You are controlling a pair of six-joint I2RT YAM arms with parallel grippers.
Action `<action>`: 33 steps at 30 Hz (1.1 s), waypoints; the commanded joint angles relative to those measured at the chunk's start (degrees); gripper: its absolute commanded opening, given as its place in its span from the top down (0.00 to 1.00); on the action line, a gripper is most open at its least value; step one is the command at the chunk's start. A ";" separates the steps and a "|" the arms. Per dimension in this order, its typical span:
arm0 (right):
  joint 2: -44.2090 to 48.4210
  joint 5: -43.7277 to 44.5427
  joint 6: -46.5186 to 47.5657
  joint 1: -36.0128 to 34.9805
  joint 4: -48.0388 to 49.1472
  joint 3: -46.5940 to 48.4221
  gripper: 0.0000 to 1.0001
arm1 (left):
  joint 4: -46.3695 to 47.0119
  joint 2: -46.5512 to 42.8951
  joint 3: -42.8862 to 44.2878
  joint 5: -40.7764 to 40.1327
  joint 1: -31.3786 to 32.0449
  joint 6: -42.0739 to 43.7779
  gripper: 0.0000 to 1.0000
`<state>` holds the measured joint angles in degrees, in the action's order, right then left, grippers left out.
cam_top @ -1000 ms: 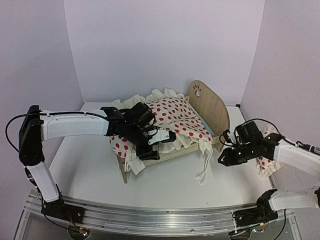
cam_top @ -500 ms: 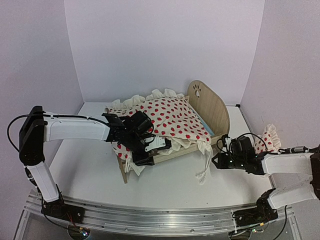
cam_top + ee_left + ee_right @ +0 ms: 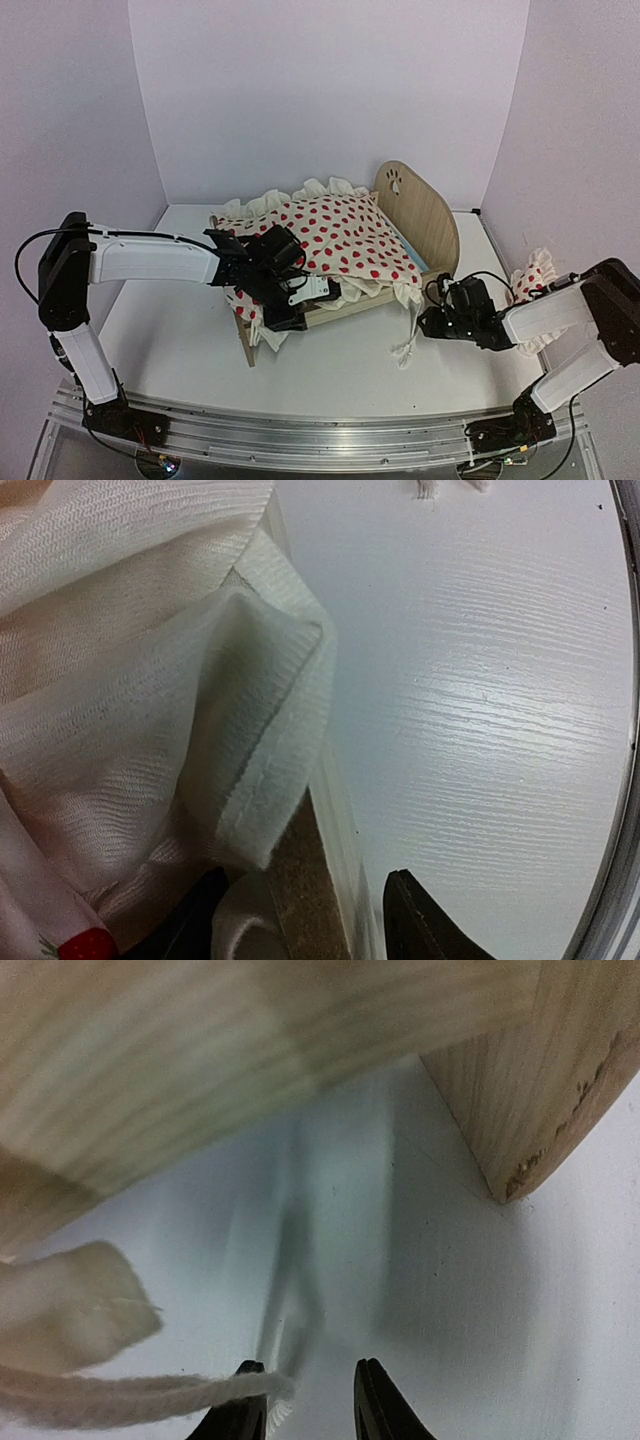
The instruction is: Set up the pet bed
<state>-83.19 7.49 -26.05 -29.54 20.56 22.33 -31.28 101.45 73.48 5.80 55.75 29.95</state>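
At the foot end, the left gripper (image 3: 290, 305) sits low against the corner of the small light-wood pet bed (image 3: 425, 215), which stands mid-table with its tall rounded paw-print headboard towards the right arm. In the left wrist view one dark finger (image 3: 425, 930) is on the outer side of the wooden rail (image 3: 300, 880), and a folded white hem of the cream red-dotted ruffled duvet (image 3: 340, 235) lies between the jaws. They are partway apart, and I cannot tell whether they are pinching yet. The step looks like taking the cord tie at the headboard end, so the left grip should take the rail to hold the bed still. The left gripper should then stay in place on the rail, so the light frame does not slide on the white table (image 3: 330, 375). A pale blue sliver of mattress (image 3: 412, 253) shows by the headboard, which suggests the cover wants drawing evenly. The white cord ties (image 3: 405, 338) hang off the near side. Just beyond them, the right gripper (image 3: 428, 323) lies low near the headboard leg, its jaws narrowly parted and holding nothing, with a frayed cord end beside one fingertip. It would do well to grasp the cord tie there. The small red-dotted ruffled pillow (image 3: 530, 278) waits behind the right arm.
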 commanded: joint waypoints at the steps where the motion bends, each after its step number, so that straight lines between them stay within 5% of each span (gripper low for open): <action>1: -1.45 2.52 -1.88 -0.47 4.56 0.06 0.73 | 0.36 -1.10 -0.79 -0.08 -0.48 -0.36 0.48; 6: -2.56 -1.28 -1.78 -0.46 5.46 0.07 0.71 | 0.95 -1.42 -1.46 -0.44 -0.48 0.18 0.48; 11: -2.17 -0.09 -2.20 -0.45 4.73 -0.58 0.96 | 1.16 -1.45 -1.53 -0.23 -0.55 0.10 0.51; 18: 14.62 11.48 7.76 -0.46 -23.80 11.63 1.00 | 1.63 -2.56 -3.40 0.09 -0.66 0.10 0.51; 22: 21.58 14.72 15.68 -0.45 -30.88 19.79 1.00 | 2.29 -2.91 -4.18 0.14 -0.95 0.53 0.52; 33: 6.01 15.86 43.65 -0.15 -32.22 40.64 1.00 | 2.52 -2.86 -2.82 0.63 -1.26 1.82 0.51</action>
<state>-70.77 19.84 3.02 -29.68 -8.51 57.94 -27.92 100.27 70.35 6.45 55.31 30.65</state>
